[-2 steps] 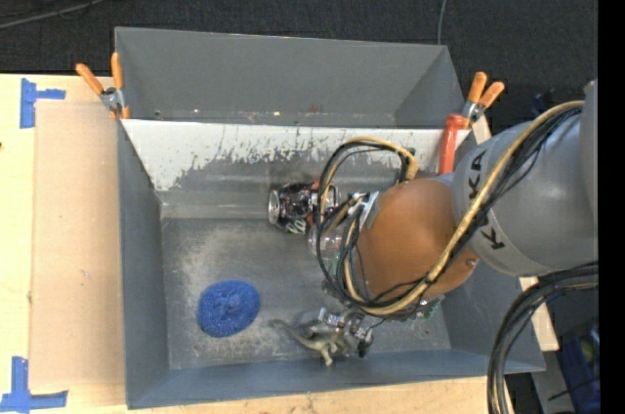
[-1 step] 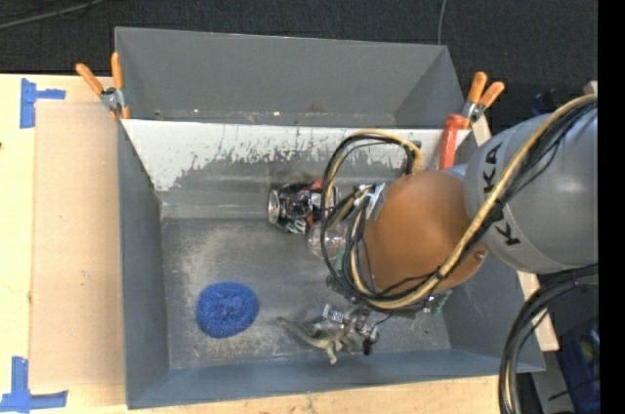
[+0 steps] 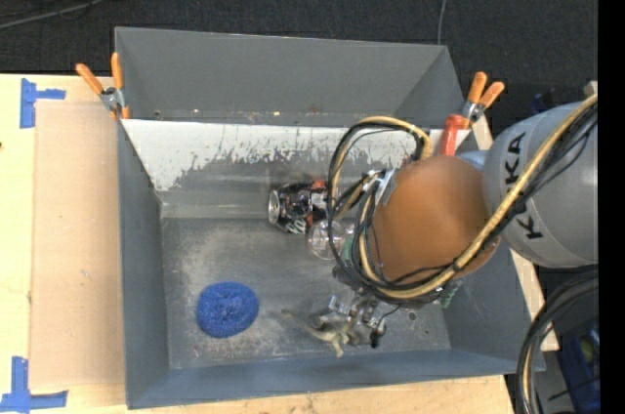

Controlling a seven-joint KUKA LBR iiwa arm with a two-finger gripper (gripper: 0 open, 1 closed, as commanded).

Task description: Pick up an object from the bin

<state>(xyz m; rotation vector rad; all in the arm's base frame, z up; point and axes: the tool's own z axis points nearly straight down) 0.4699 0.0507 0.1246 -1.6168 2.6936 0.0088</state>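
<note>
My gripper [image 3: 354, 316] is low over the bin floor near the front wall, right of centre, under the orange wrist cover. A small olive-tan thing [image 3: 325, 332] of ragged shape lies at its left side, touching or very close to it; whether it is held I cannot tell. A crushed dark drink can [image 3: 296, 205] lies on its side towards the back of the floor, above and left of the gripper. A clear plastic piece [image 3: 320, 238] sits just below the can, partly hidden by the cables.
A round blue scrubber [image 3: 228, 309] lies alone on the front left of the floor, well away from the gripper. The arm with its cables covers the right part of the bin. The front wall is close below the gripper.
</note>
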